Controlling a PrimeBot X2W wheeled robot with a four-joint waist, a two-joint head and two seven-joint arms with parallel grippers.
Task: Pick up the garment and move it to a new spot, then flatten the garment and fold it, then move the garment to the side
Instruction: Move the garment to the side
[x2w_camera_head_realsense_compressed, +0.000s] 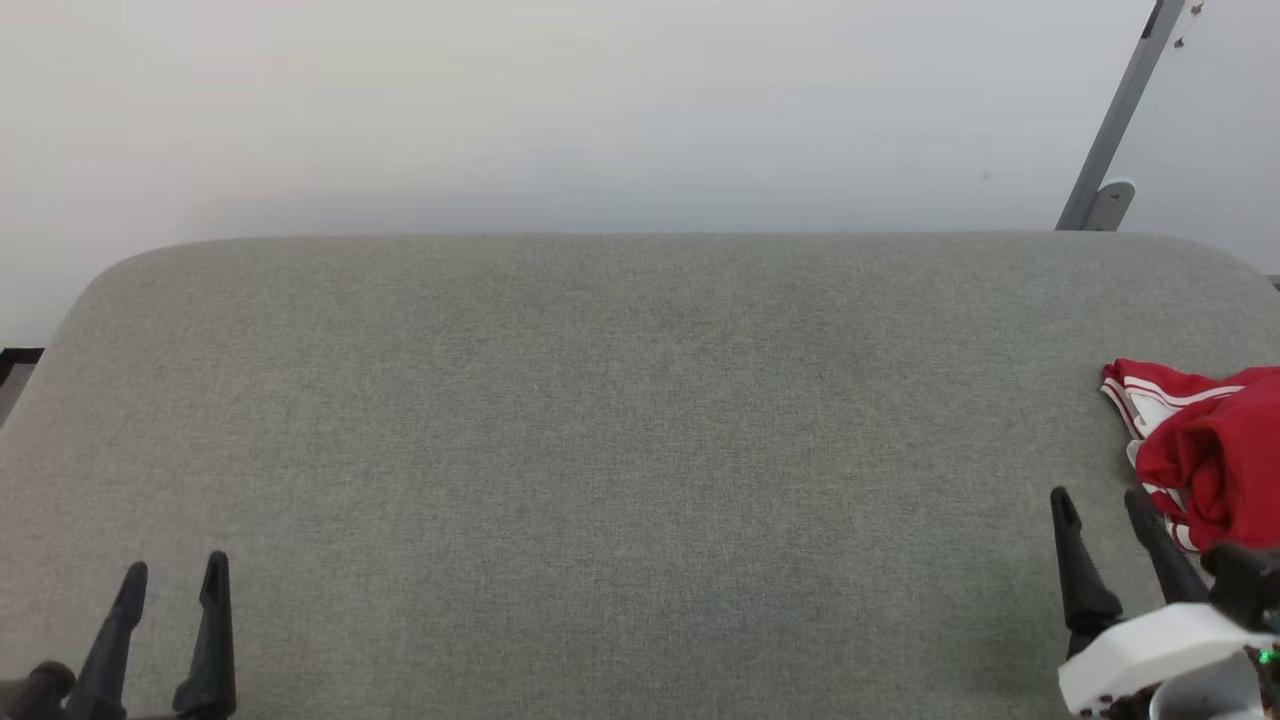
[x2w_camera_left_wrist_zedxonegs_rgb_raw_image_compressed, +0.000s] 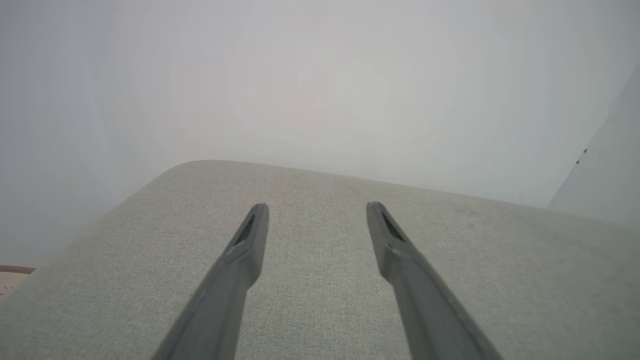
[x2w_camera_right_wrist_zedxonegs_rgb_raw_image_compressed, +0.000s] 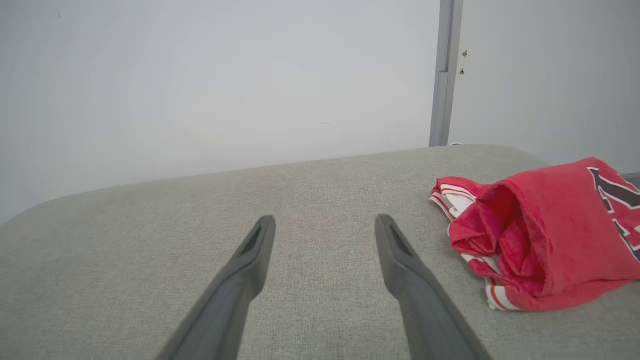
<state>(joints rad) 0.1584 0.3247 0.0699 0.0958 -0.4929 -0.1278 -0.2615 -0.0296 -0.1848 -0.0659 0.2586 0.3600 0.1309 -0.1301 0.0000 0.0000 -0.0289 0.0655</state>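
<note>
Item: the garment (x2w_camera_head_realsense_compressed: 1212, 452); red jersey cloth with red-white striped trim and part of a black, white-outlined letter showing in the right wrist view; lying bunched in a loose heap at the far right edge of the grey padded surface (x2w_camera_head_realsense_compressed: 600, 400), partly running out of the head view.

Item: right gripper (x2w_camera_head_realsense_compressed: 1098, 497); fingers standing apart with nothing between them; hovering over bare padding, pointing toward the far wall (x2w_camera_head_realsense_compressed: 500, 100).

Item: left gripper (x2w_camera_head_realsense_compressed: 177, 565); fingers likewise spread and holding nothing; sitting at the near left corner, well apart from the garment.

Governing relation: the garment is lying to the right of the right gripper and slightly ahead of its fingertips; in the right wrist view a strip of bare padding is separating the outer finger from the striped hem, so the two are near but apart; the heap's long axis is running roughly front to back along the right edge, its trim corner pointing away from the robot; the right arm is by far the nearer.

Stage, as a judgement: a rumpled heap at the side with both grippers free is fitting either a garment waiting to be lifted or one already set aside; the folds are looking loose rather than squared; any reach to it would be falling to the right arm, swinging rightward.

Also present: grey metal post (x2w_camera_head_realsense_compressed: 1120, 110) against the wall.
</note>
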